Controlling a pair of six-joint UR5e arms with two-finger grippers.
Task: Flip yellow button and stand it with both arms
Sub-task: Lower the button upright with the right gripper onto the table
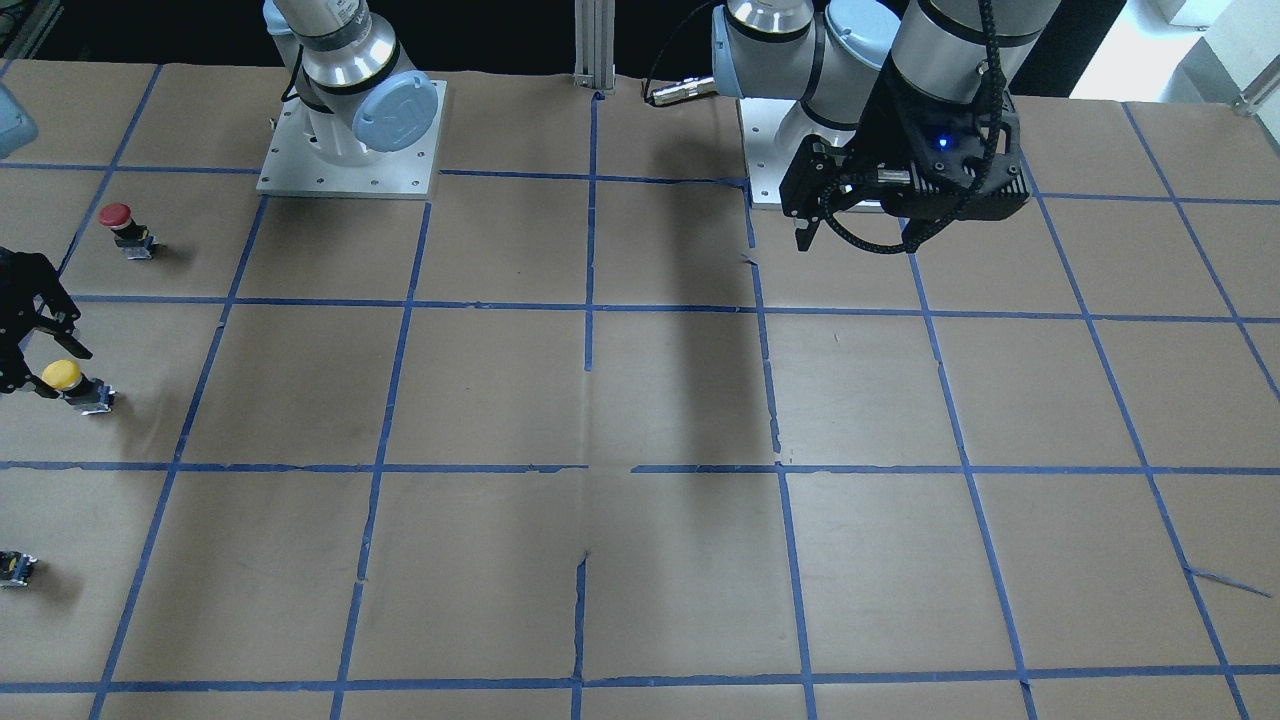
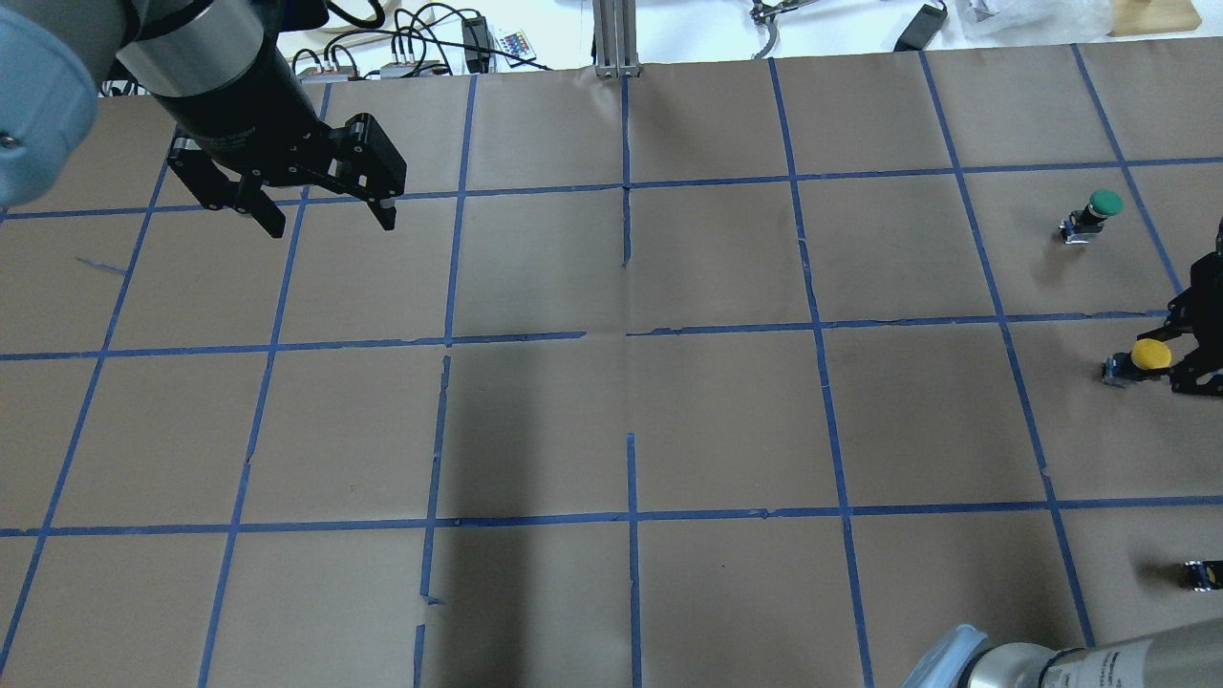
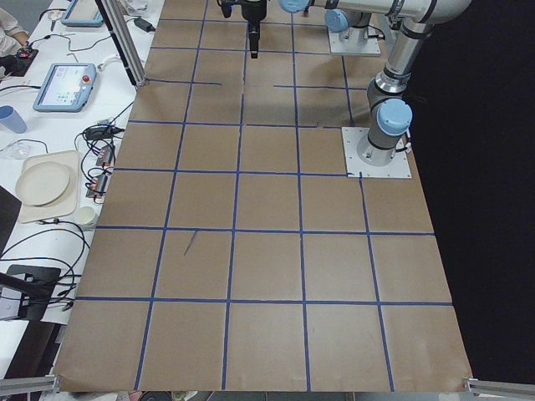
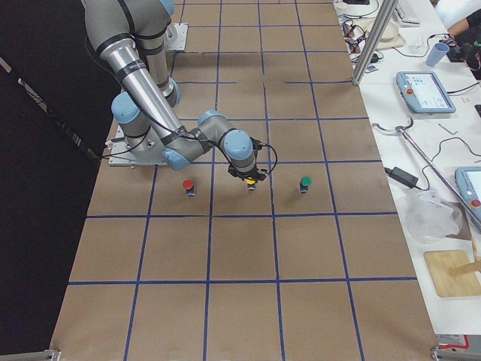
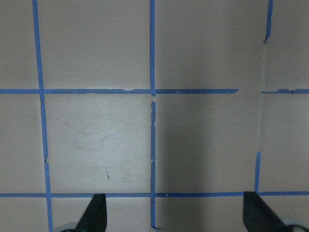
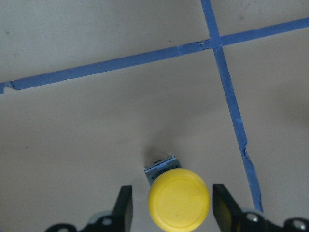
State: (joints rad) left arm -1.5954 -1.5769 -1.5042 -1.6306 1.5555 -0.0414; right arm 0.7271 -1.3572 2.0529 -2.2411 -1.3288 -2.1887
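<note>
Looks like you're nearly done: the yellow button (image 6: 178, 198) sits on the table (image 2: 669, 430) out on the robot's right, right gripper (image 6: 173, 205) open around its cap but not gripping, left gripper (image 2: 332, 226) open, empty and well apart, so only backing the right gripper away is left.

Silver arms (image 1: 335, 60), light-blue caps (image 1: 397, 112), black fingers (image 2: 385, 212)
</note>
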